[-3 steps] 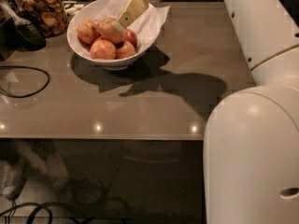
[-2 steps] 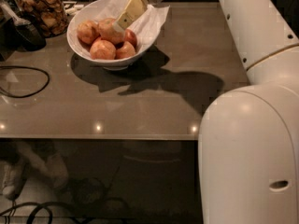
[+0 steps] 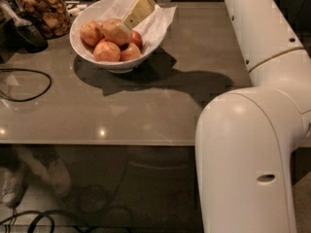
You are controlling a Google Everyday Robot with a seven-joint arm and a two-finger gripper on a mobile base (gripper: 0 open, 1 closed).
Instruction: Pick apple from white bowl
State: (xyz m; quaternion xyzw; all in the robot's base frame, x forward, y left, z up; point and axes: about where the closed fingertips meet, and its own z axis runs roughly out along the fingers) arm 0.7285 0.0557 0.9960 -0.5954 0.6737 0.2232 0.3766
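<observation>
The white bowl, lined with crumpled white paper, stands at the back left of the grey table. It holds several apples. The largest, pale yellow-orange apple lies on top in the middle, with smaller orange-red apples around it and a deep-red one to its right. My gripper reaches down into the bowl from the upper right, and its pale tip rests against the right side of the large apple.
A glass jar of brown snacks stands left of the bowl, beside a dark utensil. A black cable loops on the table's left. My white arm fills the right side. The table's front edge runs across the middle.
The near link of my arm has shifted a little to the left. The gripper stays at the large apple in the bowl, and the apples have not moved.
</observation>
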